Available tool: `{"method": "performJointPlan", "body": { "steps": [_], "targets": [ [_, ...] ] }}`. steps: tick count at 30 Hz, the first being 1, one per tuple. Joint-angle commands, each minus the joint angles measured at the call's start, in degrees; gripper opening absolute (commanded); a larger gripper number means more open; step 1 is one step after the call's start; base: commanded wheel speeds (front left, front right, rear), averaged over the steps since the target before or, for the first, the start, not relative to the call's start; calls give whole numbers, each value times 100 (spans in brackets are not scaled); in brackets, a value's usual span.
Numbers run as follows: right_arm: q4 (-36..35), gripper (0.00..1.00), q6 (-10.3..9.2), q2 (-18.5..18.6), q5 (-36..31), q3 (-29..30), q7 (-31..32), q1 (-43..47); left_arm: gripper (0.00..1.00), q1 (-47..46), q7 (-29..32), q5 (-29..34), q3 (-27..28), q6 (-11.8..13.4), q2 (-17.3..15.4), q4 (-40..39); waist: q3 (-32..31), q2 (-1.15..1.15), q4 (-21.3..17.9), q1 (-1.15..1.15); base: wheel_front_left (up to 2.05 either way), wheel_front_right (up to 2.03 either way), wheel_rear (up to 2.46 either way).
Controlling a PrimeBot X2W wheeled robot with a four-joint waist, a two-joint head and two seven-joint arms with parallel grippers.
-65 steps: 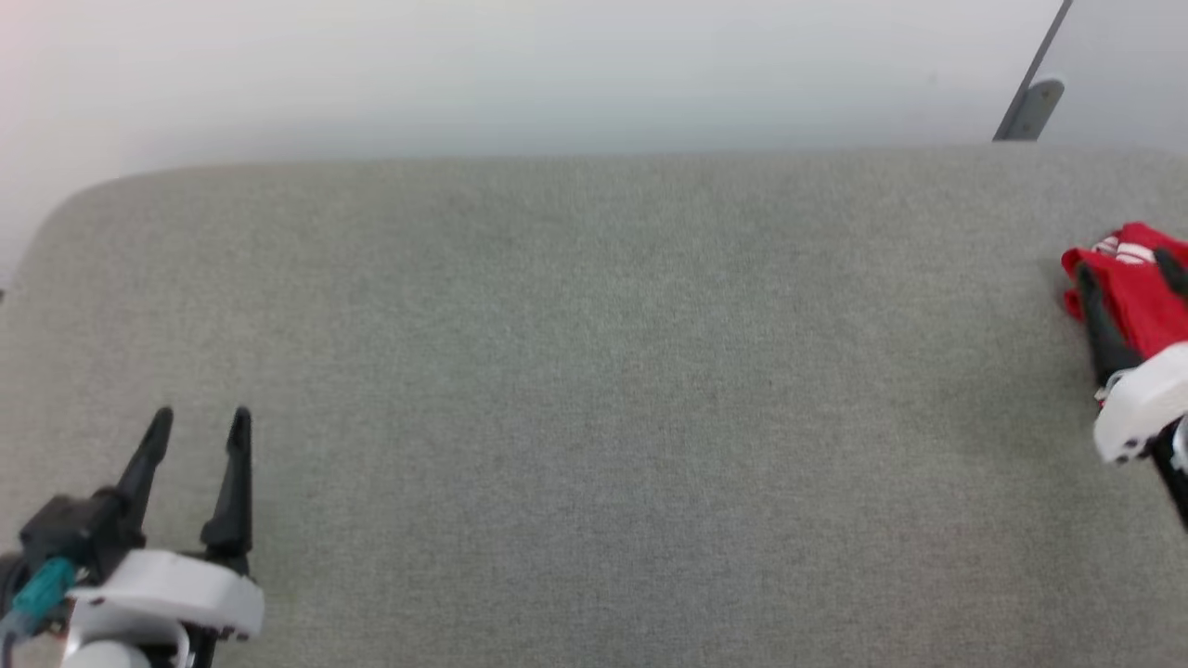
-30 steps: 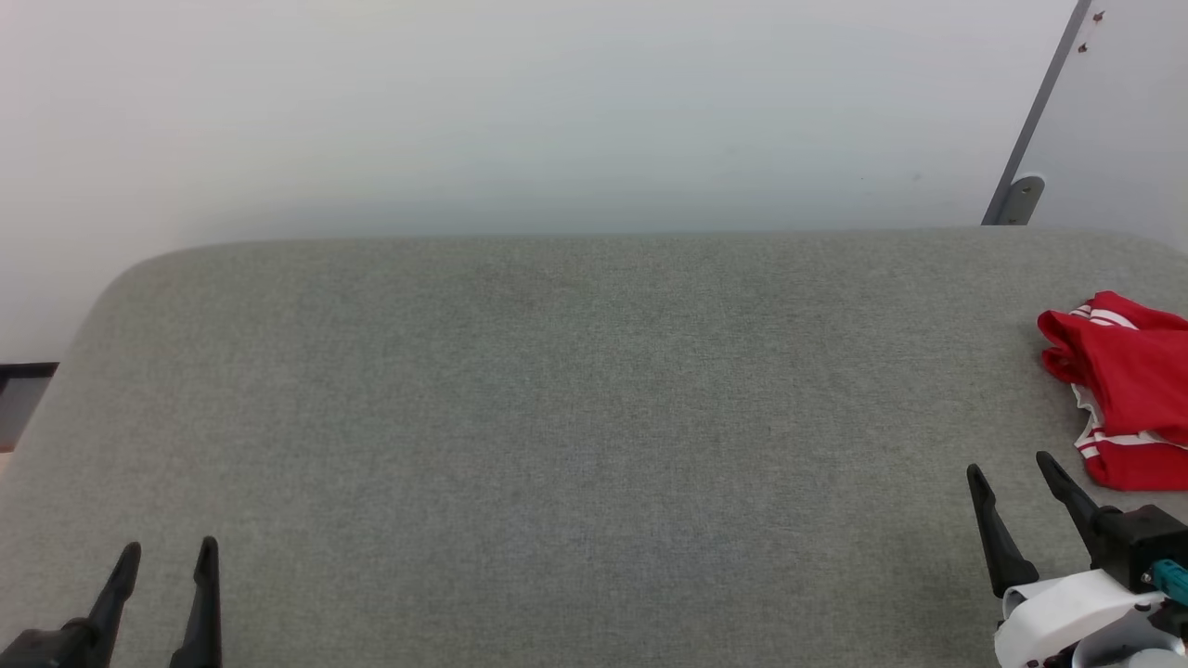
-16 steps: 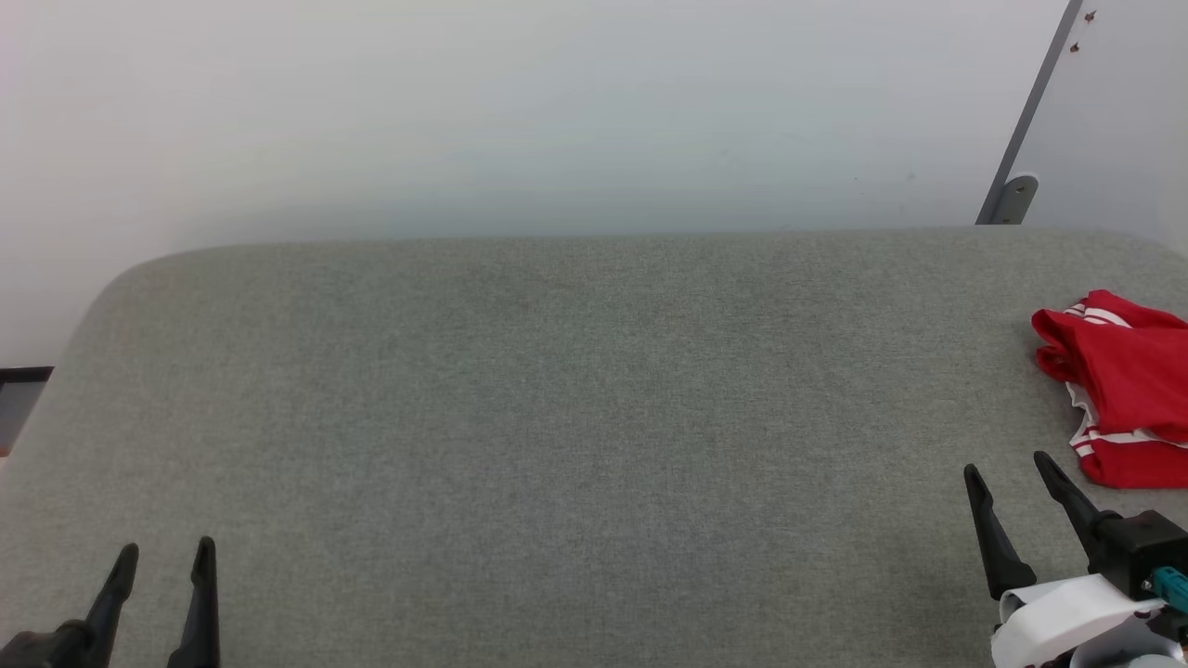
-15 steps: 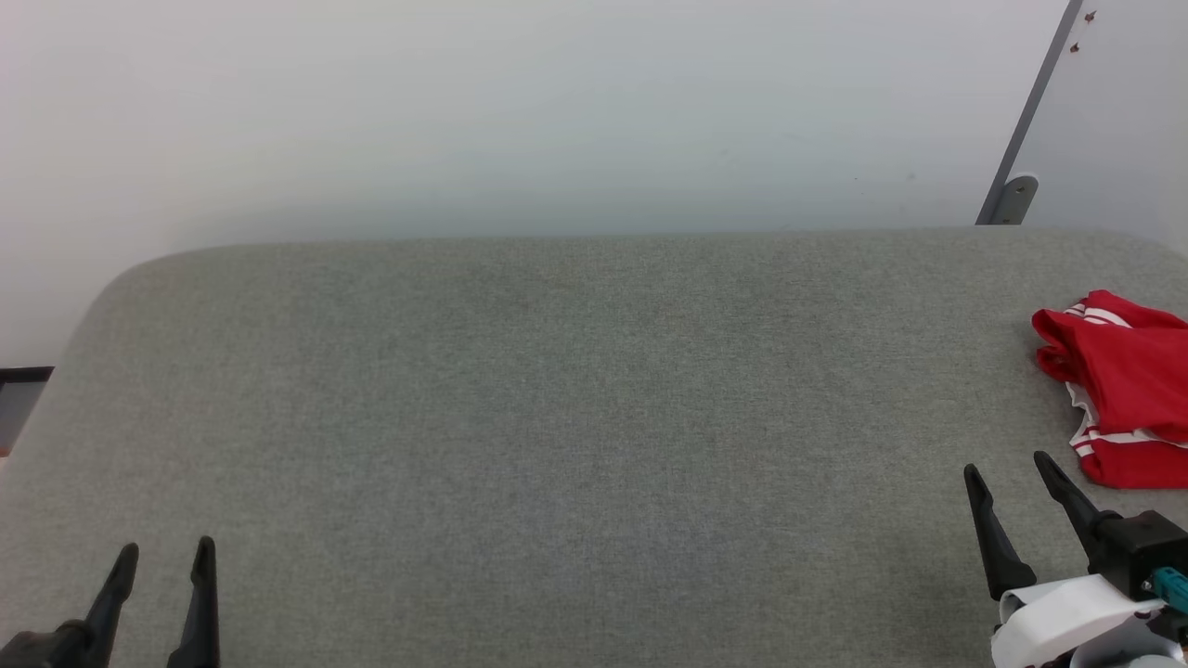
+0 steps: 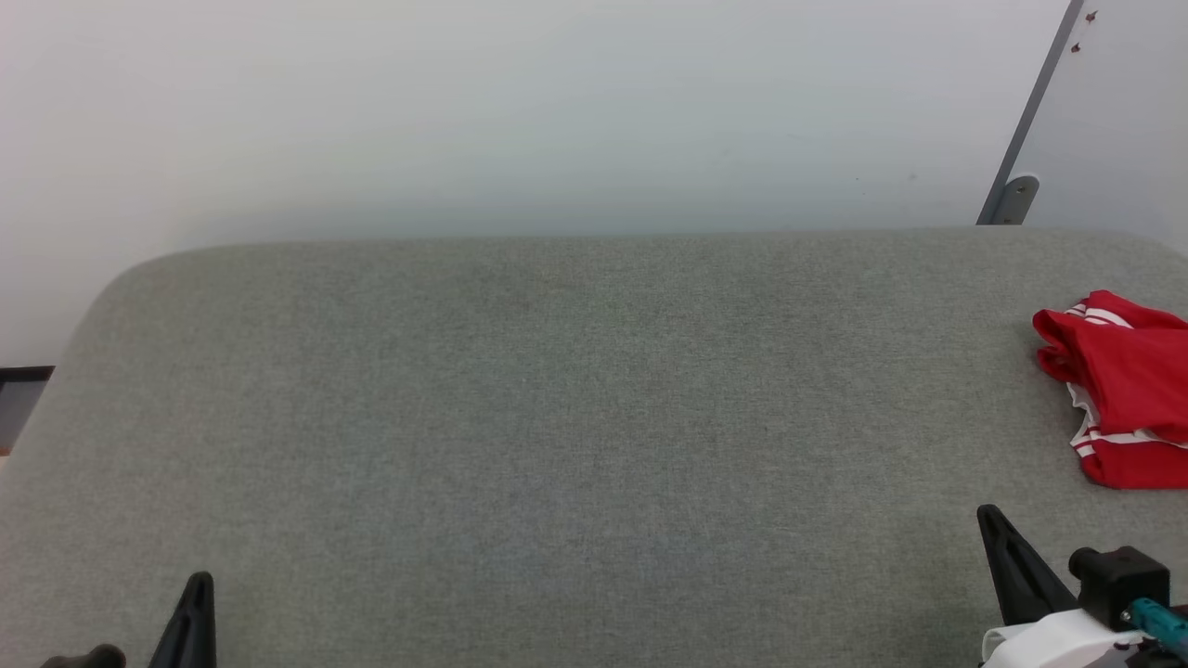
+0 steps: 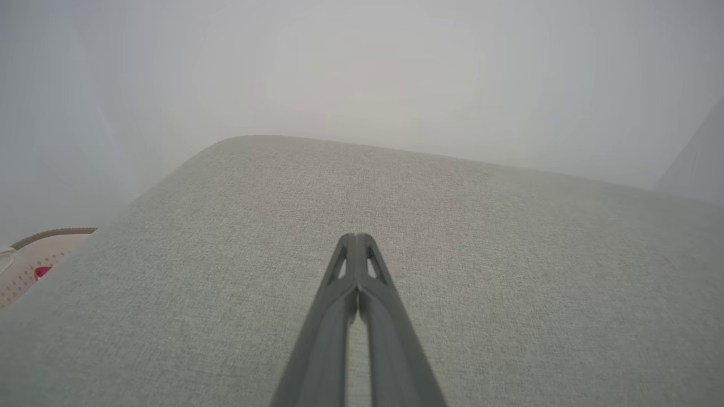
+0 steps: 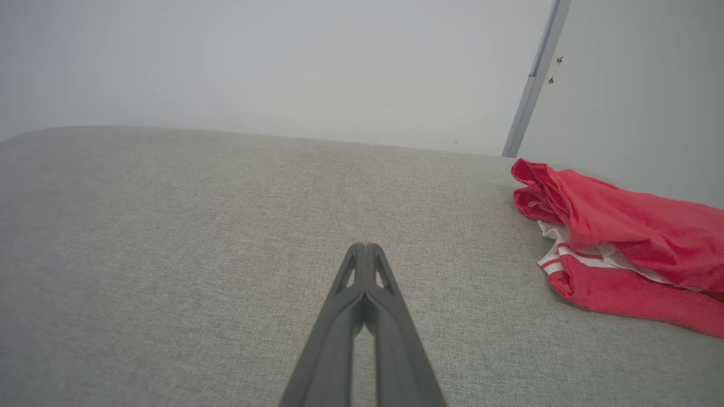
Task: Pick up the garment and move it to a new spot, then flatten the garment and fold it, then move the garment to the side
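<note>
Red garment [image 5: 1128, 390] lies loosely folded at the grey desk's [image 5: 557, 417] right edge. Left gripper [image 6: 356, 240] and right gripper [image 7: 366, 249] hover empty, fingers pressed together.

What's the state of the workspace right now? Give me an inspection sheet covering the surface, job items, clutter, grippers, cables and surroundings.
Surface: table, grey woven fabric top, rounded far corners.
Job's things: garment, red with white striped trim, in a loosely folded heap at the table's right edge, touching neither gripper.
Clutter: nothing seen.
Grippers: left gripper shut, empty; right gripper shut, empty; both over the table.
Cables: teal plug at the right wrist.
Surroundings: pale wall; grey metal post far right; pale perforated object beyond the table's left edge.
</note>
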State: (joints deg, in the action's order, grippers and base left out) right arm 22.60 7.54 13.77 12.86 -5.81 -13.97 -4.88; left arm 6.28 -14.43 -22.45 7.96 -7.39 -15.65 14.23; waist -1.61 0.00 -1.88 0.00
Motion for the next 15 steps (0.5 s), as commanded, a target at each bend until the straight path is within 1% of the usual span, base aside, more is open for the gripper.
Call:
{"method": "performJointPlan", "body": {
  "steps": [1, 15],
  "targets": [
    [-99, 0, 0, 25, 209, 82, 51, -135, 0, -108, 44, -195, 43, 0, -69, -75, 2, 0, 2, 0, 0, 0, 0],
    [-268, 0, -1, -182, 1666, 292, 415, -128, 0, -325, 423, -1472, 5, -2, 178, -80, 22, 0, 23, 0, 0, 0, 0]
  ]
}}
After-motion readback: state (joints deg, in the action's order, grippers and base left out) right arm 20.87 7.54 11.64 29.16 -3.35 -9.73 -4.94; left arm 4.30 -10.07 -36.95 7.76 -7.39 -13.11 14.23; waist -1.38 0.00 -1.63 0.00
